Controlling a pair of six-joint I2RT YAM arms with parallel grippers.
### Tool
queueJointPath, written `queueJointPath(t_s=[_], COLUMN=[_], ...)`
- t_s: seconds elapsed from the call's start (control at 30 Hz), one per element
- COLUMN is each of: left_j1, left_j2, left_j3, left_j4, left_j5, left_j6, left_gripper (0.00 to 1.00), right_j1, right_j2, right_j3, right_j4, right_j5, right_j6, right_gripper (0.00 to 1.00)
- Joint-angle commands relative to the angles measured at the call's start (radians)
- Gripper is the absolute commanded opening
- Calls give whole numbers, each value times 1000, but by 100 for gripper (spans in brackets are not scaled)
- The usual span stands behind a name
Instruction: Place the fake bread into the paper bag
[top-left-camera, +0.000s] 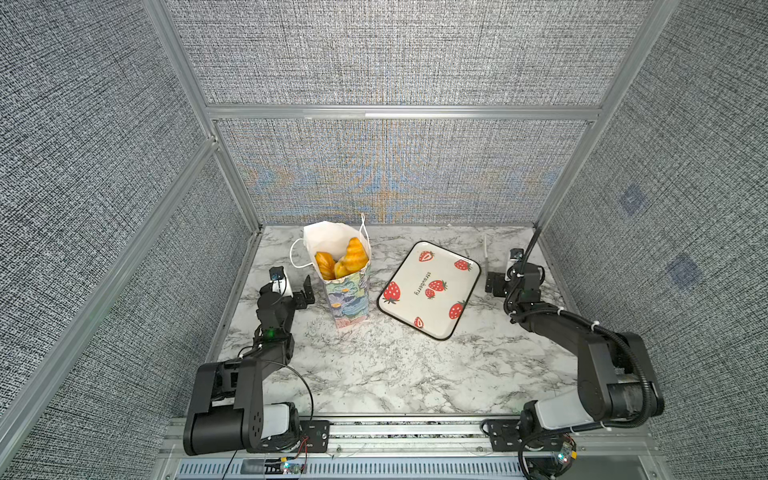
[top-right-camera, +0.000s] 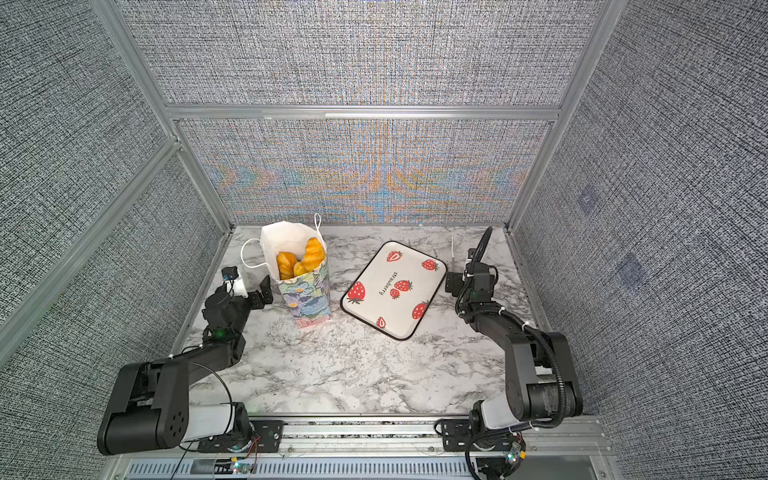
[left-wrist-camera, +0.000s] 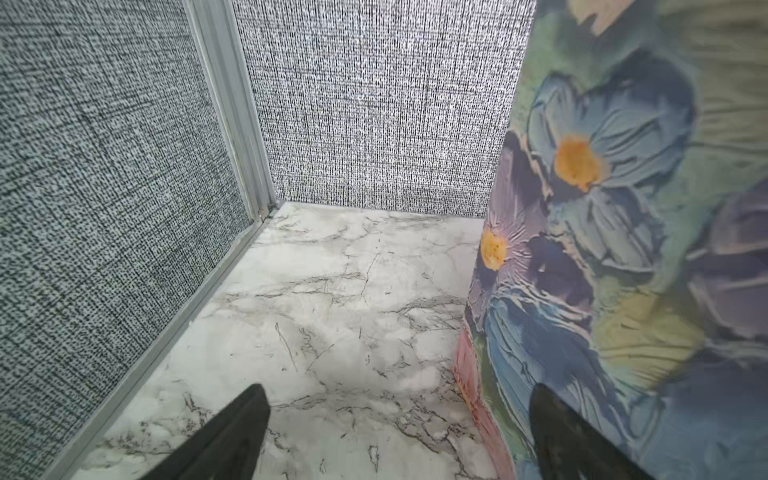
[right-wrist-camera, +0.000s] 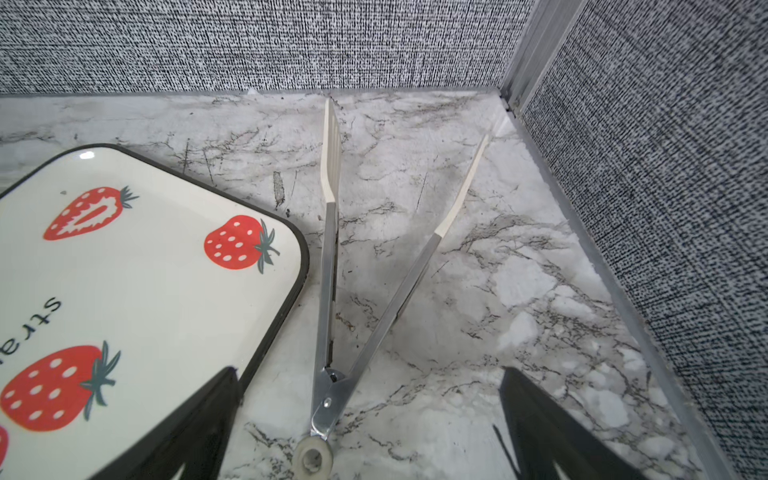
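The left gripper (left-wrist-camera: 397, 395) has its jaws spread wide with nothing between them, low over the marble table (top-left-camera: 374, 374). One finger (left-wrist-camera: 557, 419) shows against the flowered side of the paper bag (top-left-camera: 349, 299); whether it touches the paper or only stands just beside it cannot be told. The bag stands upright, long axis vertical, and lies from this gripper toward the middle of the table. That is the relation the next move turns on: I judge that any sideways drift inward would push a tall, narrow bag over. The fake bread (top-left-camera: 355, 253) sits inside the bag's open mouth, several golden pieces piled close to the rim. No piece shows on the table or on the strawberry tray (top-left-camera: 409, 270), so the filling looks finished. The right gripper (right-wrist-camera: 370, 374) is well apart from the bag, beyond the tray. It too is spread open and empty, and it hangs over the hinge end of the tongs (right-wrist-camera: 328, 291), which lie splayed on the table. The left arm is much the nearer to the bag.
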Motion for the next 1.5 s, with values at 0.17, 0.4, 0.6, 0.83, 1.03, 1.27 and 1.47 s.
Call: queueJointPath(t_s=[0.17, 0.4, 0.6, 0.83, 1.03, 1.27, 1.47], left_j1=[2, 0, 1, 0, 1, 0, 1], left_j2=[-79, -59, 11, 146, 214, 222, 223], left_j3=[-111, -116, -125, -162, -145, -149, -148], left_j4=[165, 147, 184, 392, 420, 443, 444], left_j5=[-76, -68, -69, 4, 54, 57, 57], left_j6=[20, 37, 19, 67, 95, 96, 96], left_gripper=[99, 99, 99, 99, 99, 99, 99], right_j1=[-1, 0, -1, 2, 2, 8, 8], right_j2=[0, -9, -26, -54, -94, -60, -29], right_j3=[-30, -45, -71, -104, -165, -236, -251], right_j4=[160, 172, 195, 210, 248, 346, 392], right_j5=[44, 85, 117, 109, 95, 71, 48], right_j6=[-35, -42, -35, -31, -31, -43, -53], right_gripper=[97, 97, 96, 96, 96, 95, 95])
